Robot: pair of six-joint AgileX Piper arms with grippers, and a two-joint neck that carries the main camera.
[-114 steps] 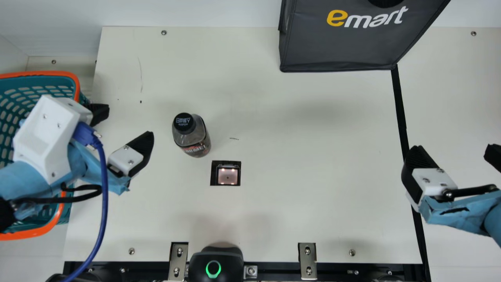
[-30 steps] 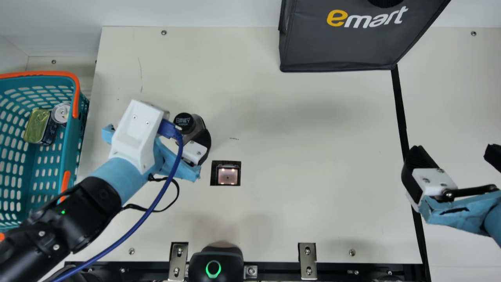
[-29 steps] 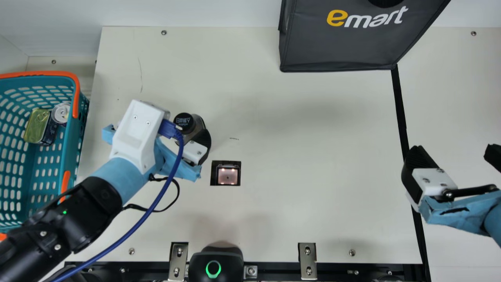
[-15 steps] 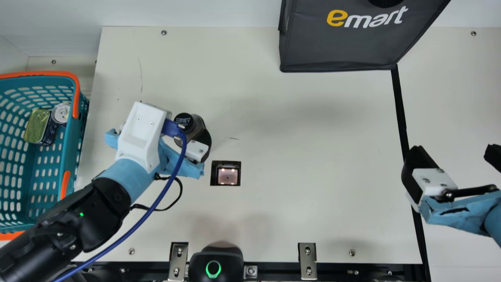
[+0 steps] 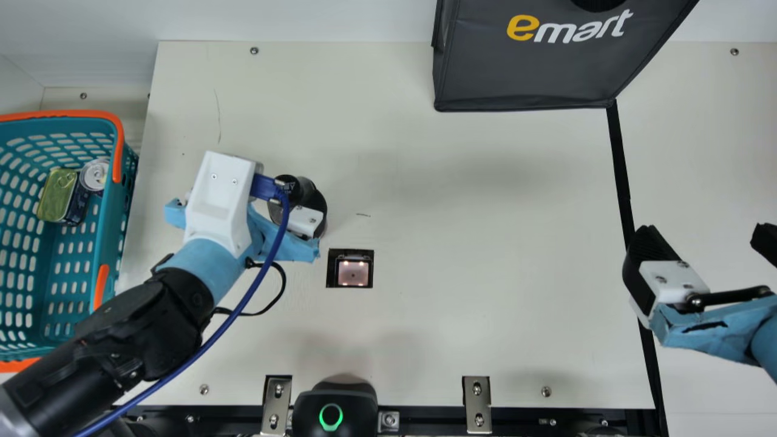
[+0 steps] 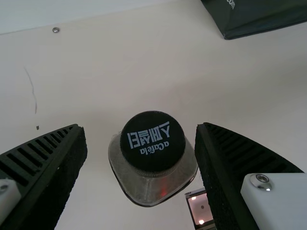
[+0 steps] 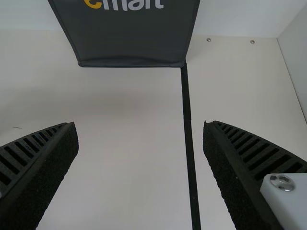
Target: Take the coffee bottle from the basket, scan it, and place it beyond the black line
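On the table near the scanner (image 5: 353, 272), the coffee bottle (image 6: 152, 160) stands upright, out of the basket (image 5: 115, 237). Around it the left gripper (image 6: 140, 125) has its fingers spread, one at either side (the one on the scanner side looks closer). The step in hand seems to be gripping it: best to centre first, go low enough for the body rather than the cap, then squeeze evenly so it doesn't tip. Farther off, by the black line (image 5: 620, 164), the right gripper (image 7: 140, 123) is spread wide, holding nothing.
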